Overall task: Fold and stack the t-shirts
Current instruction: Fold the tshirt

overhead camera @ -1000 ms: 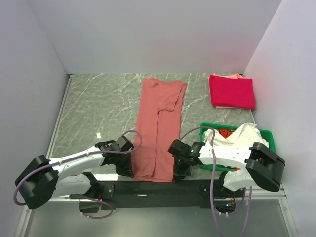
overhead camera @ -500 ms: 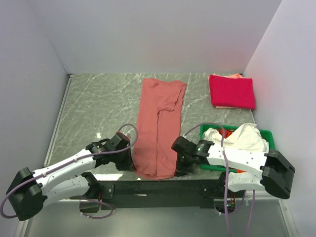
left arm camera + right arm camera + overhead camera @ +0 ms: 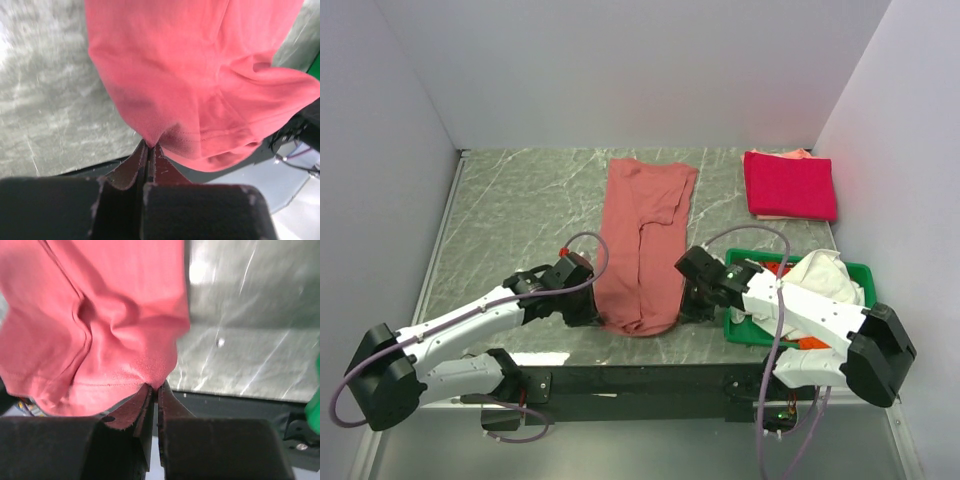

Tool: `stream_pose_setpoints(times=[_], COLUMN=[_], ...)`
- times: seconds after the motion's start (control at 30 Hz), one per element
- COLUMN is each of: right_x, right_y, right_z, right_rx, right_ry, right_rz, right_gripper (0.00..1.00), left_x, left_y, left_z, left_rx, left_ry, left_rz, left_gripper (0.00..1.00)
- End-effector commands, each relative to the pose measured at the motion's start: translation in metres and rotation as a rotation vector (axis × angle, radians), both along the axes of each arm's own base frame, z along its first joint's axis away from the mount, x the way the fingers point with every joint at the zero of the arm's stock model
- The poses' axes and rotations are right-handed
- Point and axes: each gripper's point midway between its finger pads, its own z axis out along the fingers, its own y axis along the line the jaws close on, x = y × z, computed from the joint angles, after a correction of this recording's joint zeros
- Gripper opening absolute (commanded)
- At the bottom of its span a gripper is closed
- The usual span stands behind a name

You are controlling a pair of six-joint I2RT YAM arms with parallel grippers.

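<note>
Here the left pincer (image 3: 149, 149) and right pincer (image 3: 155, 389) each clamp the salmon-red t-shirt's (image 3: 642, 240) hem.

My salmon-red t-shirt (image 3: 642, 240), folded into a long strip, runs from 12 toward 6 o'clock. My left end effector (image 3: 148, 147) and right end effector (image 3: 155, 390) pinch its bunched near hem. The crimson-pink t-shirt (image 3: 790, 185) lies folded at 2 o'clock atop a peach t-shirt (image 3: 798, 154). The white t-shirt (image 3: 825, 272) sits crumpled at 4 o'clock.

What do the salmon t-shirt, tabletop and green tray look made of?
Salmon t-shirt: soft matte knit cloth, with a stitched hem and limp folds. Tabletop: grey-green veined stone look, perhaps laminate, with a slight sheen. Green tray: smooth rigid rim, probably plastic.
</note>
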Motion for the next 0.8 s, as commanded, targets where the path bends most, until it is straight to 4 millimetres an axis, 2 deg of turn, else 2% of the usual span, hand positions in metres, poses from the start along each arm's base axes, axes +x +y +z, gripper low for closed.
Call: stream_pose_setpoints(times=[0.0,0.3,0.43,0.47,0.53,0.57,0.63,0.67,0.77], right_x=[0.032,0.090,0.116,0.121,0.135,0.139,0.155,0.159,0.180], right_y=[-0.007,-0.015,-0.019,-0.021,-0.024,-0.024,-0.026,-0.028,-0.030], right_z=[0.012,0.018,0.017,0.017,0.018,0.018,0.018,0.018,0.016], right_rx=[-0.039,-0.098,-0.128,-0.138,-0.143,-0.147,-0.154,-0.160,-0.171], right_ry=[-0.085,-0.122,-0.123,-0.126,-0.128,-0.132,-0.132,-0.131,-0.127], right_rz=[0.000,0.005,0.002,0.009,-0.004,0.008,-0.004,0.002,0.002], right_gripper=[0.00,0.00,0.00,0.00,0.00,0.00,0.00,0.00,0.00], left_x=[0.031,0.082,0.124,0.133,0.148,0.159,0.173,0.181,0.202], left_y=[-0.012,-0.025,-0.020,-0.023,-0.022,-0.025,-0.023,-0.026,-0.026], left_z=[0.023,0.029,0.029,0.035,0.027,0.035,0.028,0.033,0.027], left_rx=[-0.020,-0.034,-0.023,-0.037,-0.032,-0.046,-0.030,-0.043,-0.047], left_ry=[-0.125,-0.195,-0.243,-0.255,-0.242,-0.265,-0.258,-0.272,-0.262], left_rz=[0.029,0.072,0.110,0.108,0.101,0.102,0.096,0.096,0.094], left_gripper=[0.00,0.00,0.00,0.00,0.00,0.00,0.00,0.00,0.00])
